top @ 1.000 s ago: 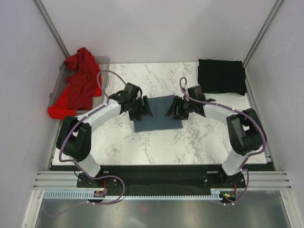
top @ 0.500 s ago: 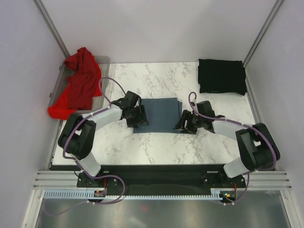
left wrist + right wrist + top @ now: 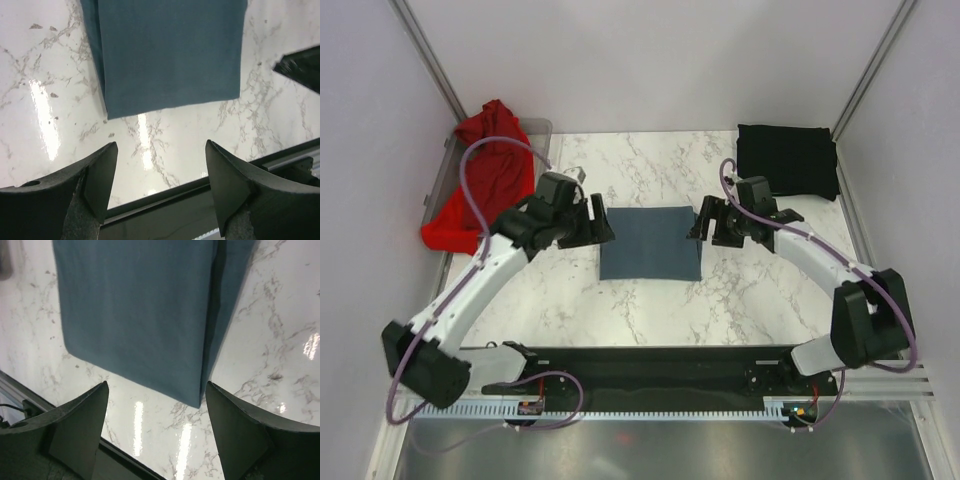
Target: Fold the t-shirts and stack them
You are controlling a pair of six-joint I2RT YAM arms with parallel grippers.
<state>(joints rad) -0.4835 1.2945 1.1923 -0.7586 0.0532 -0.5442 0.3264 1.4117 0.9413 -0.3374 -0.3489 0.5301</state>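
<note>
Blue-grey shirt [image 3: 650,243] lies folded flat in the middle of the table [image 3: 650,160], a neat rectangle. The left gripper [image 3: 160,150] and right gripper [image 3: 156,385] hover just off its two sides — jaws wide apart, nothing in them. The black shirt [image 3: 786,161] sits folded at the far right corner. The red shirt [image 3: 480,180] is a crumpled heap draped over the bin [image 3: 542,128] on the left. Here's the danger, I'd say: both wrist views show a lower layer peeking out along one edge, so a pinch catching only the top ply would peel the fold open on the lift. And the red one may snag on the bin's rim when pulled out.
</note>
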